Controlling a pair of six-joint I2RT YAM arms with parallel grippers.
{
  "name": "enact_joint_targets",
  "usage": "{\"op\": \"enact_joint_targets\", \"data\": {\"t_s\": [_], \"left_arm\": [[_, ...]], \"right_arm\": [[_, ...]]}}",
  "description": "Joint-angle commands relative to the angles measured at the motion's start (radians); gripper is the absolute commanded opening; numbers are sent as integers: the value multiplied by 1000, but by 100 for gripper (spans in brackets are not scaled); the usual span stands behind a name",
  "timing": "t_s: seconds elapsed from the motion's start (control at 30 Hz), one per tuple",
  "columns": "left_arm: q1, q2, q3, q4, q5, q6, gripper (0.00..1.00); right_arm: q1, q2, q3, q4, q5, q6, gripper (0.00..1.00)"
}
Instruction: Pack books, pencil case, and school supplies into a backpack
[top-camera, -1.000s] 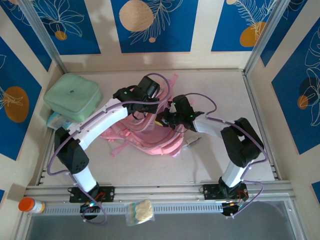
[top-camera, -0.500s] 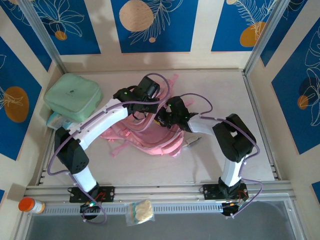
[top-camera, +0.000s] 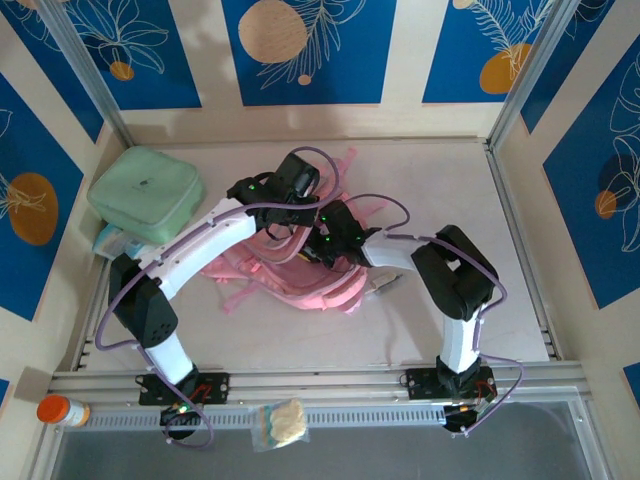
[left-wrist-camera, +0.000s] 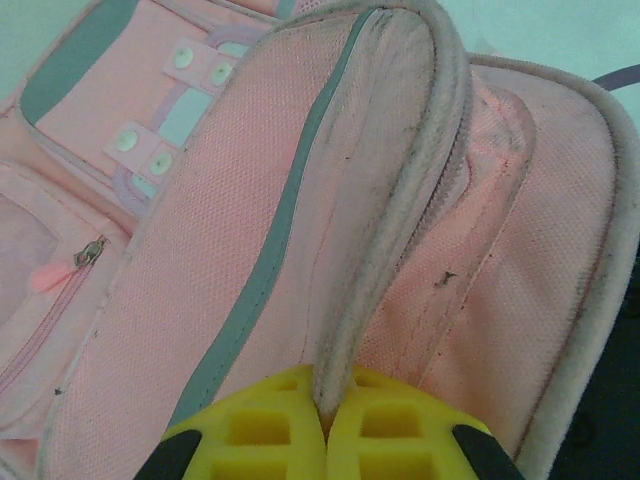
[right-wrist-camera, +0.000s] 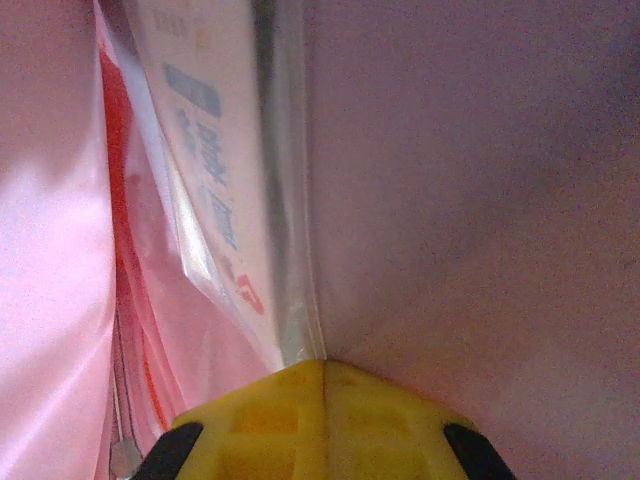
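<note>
— Where is the soft pink fabric backpack (top-camera: 300, 285)?
— Lying in the middle of the pale counter (top-camera: 430, 180), with both arms bent over it. A padded mint-green zip case (top-camera: 145, 195) sits well apart at the far left.
— And the left hand (left-wrist-camera: 325, 400)?
— Its yellow fingers (left-wrist-camera: 260, 430) are pinched tight on the grubby piped rim of the backpack's open flap, which rises from between them. A pink zip pull (left-wrist-camera: 48, 277) shows on a pocket to the left.
— The right hand (right-wrist-camera: 322, 372)?
— Down inside the backpack, pink lining on both sides. It is closed on the clear lower edge of the slim flat white pencil case with blue markings (right-wrist-camera: 215, 190), which runs away from the fingers along the left lining.
</note>
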Motion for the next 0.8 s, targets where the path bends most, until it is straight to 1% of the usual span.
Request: {"op": "enact_joint_targets", "data": {"t_s": [0.0,0.17,0.23,0.27,0.33,0.4,0.43,0.5,0.53,0.63,0.67,0.7,0.77], "left_arm": [[-3,-34,12,82,0,-38,0],[-3,-27,-2,76,2,-42,0],[-2,-26,-19,84,6,-58,0],[-2,-25,-34,91,13,-74,0],[-1,-19,-63,119,65,-81,0],[-3,-17,-98,139,113,-99,0],[-3,-23,-117,149,135,-104,10],[-2,-46,-146,155,176,-114,26],[-2,-70,-165,161,198,-116,32],[0,-174,-262,203,218,-128,43],[2,-204,-297,211,209,-138,46],[10,-245,-336,216,194,-154,47],[39,-309,-413,215,179,-193,51]], "right_arm": [[14,5,40,43,-25,-16,0],[-22,-150,-47,-88,10,-87,0],[-51,-227,-83,-159,17,-135,3],[-64,-266,-86,-237,41,-162,4],[-85,-338,-76,-426,126,-199,6],[-109,-410,-91,-533,180,-234,7],[-123,-454,-107,-566,195,-254,8],[-160,-522,-128,-629,215,-278,11],[-182,-549,-130,-668,217,-289,12],[-225,-592,-125,-759,193,-326,15],[-224,-601,-123,-773,182,-342,18],[-217,-606,-122,-785,168,-361,23],[-190,-606,-115,-809,148,-373,30]]}}
